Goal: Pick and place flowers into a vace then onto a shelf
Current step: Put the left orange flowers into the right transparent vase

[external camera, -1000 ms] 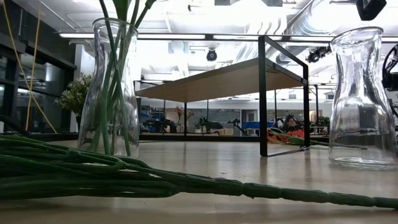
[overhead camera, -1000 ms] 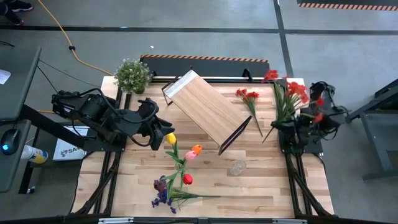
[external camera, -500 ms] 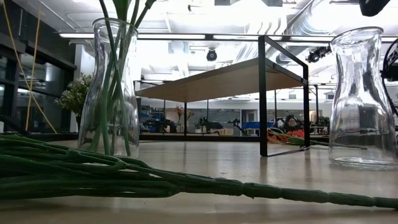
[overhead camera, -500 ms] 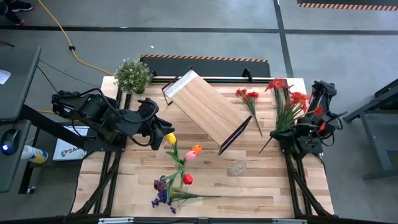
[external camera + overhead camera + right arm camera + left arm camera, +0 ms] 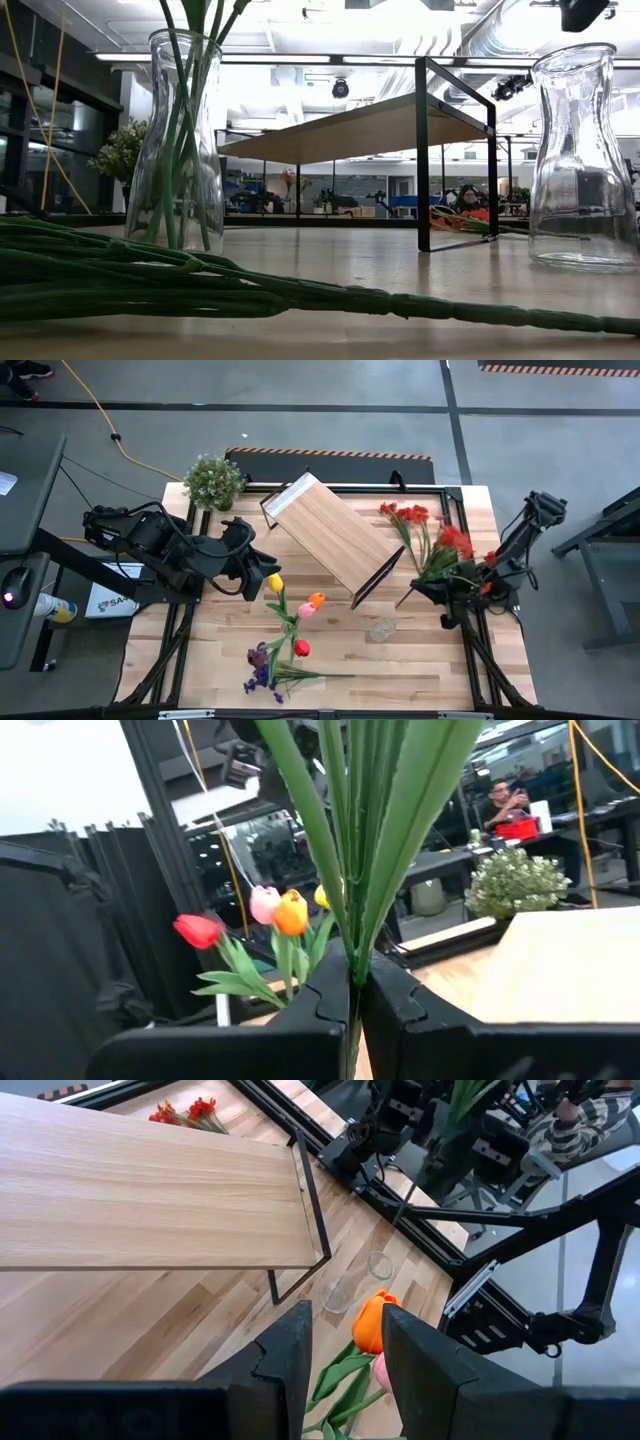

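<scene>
Since a second ago the right arm has swung its bunch of red flowers (image 5: 447,546) away from the table's right rim and inward toward the shelf (image 5: 333,536), so the blossoms now lean over the wood between the shelf's near end and the table's right edge. The right gripper (image 5: 470,586) sits high at that right edge, its fingers (image 5: 330,1010) pressed together on the green stems, which rise as a tight sheaf between them in the right wrist view.

The shelf lies diagonally across the back half of the table (image 5: 420,660). Just right of it a small red spray (image 5: 400,517) rests flat on the wood. A clear vase (image 5: 381,629) stands in front of the shelf's right end with bare wood all round it. A second vase (image 5: 180,150), further left of the shelf's front, already holds tulips (image 5: 300,605): yellow, orange, pink and red. A purple spray (image 5: 262,670) and loose stems lie near the table's front edge.

The left gripper (image 5: 340,1345) waits off the shelf's left side, just inside the table's left edge, fingers parted with nothing between them. A potted plant (image 5: 213,480) occupies the back left corner behind the shelf
</scene>
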Motion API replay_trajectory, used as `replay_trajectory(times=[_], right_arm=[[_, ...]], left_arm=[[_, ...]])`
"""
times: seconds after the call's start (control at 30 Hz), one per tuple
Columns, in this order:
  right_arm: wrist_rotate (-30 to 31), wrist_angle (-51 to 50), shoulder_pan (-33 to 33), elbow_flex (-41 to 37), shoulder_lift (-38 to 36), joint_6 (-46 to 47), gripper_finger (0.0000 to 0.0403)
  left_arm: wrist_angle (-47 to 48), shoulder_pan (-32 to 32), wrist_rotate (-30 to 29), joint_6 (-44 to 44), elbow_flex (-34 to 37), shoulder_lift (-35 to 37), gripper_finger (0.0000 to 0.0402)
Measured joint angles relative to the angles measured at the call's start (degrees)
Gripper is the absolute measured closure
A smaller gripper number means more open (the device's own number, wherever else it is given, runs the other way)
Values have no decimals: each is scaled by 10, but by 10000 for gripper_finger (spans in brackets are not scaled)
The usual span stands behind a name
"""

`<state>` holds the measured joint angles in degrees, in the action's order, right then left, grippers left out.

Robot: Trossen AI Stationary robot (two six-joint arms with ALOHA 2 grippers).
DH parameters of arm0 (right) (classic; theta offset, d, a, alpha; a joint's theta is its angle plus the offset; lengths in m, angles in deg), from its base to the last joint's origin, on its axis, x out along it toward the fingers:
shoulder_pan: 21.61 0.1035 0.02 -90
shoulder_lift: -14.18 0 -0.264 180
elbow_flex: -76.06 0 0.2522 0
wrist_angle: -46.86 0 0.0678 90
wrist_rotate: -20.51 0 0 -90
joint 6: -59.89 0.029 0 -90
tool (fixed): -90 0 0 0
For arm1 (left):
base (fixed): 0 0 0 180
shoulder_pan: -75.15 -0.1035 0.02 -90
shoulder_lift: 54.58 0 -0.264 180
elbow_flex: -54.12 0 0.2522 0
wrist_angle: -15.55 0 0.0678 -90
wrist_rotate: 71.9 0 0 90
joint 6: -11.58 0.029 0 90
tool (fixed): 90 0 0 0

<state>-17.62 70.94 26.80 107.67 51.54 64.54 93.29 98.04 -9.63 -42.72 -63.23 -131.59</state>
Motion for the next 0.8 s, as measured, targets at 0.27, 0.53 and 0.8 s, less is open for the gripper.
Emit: replay_trajectory(times=[0.27,0.53,0.8], right_arm=[[-26,-17,-27,1,47,56,402],[-27,-20,-28,1,104,103,402],[-25,-20,-28,1,141,120,402]], left_arm=[[0,0,0,0,0,0,245],[0,0,0,0,0,0,245],[1,0,0,0,0,0,245]])
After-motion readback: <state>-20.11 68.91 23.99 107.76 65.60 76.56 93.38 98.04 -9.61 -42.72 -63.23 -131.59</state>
